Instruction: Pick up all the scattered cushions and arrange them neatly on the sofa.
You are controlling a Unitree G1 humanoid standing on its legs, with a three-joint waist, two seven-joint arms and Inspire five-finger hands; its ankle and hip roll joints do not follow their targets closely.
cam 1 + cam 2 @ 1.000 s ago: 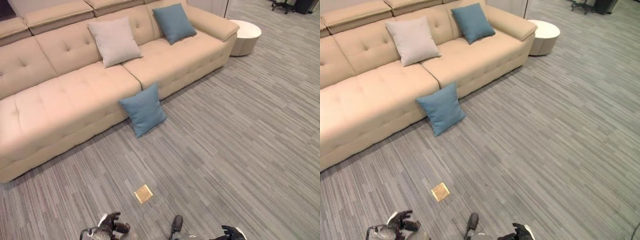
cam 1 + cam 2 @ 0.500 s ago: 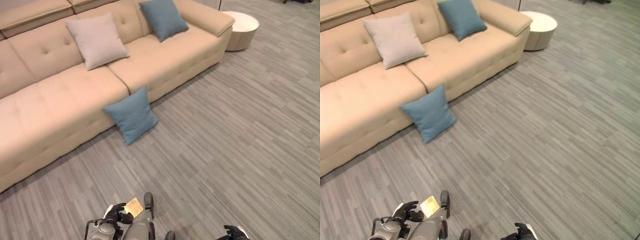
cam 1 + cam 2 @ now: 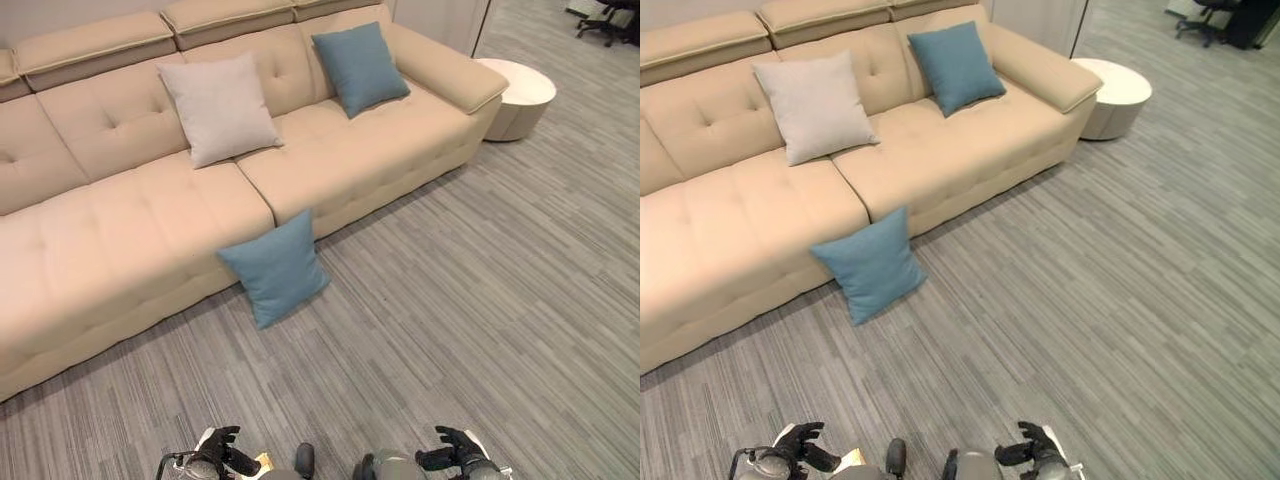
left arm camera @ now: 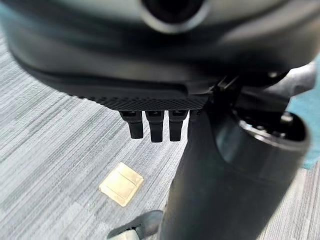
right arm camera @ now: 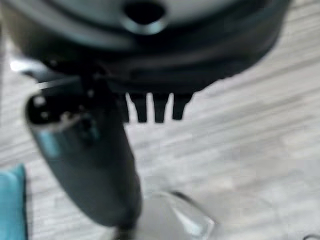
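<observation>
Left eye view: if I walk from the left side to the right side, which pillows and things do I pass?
Beige pillow → blue pillow on the floor → blue pillow on the sofa → round white table.

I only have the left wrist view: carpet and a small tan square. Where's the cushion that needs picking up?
Observer: A blue cushion stands on the floor, leaning against the sofa front.
Operator: How many are already on the sofa?
Observer: Two: a beige cushion and another blue cushion, both propped on the backrest.
Operator: Is my right hand free?
Observer: Yes, the right hand is well above the carpet, fingers relaxed, holding nothing.
</observation>
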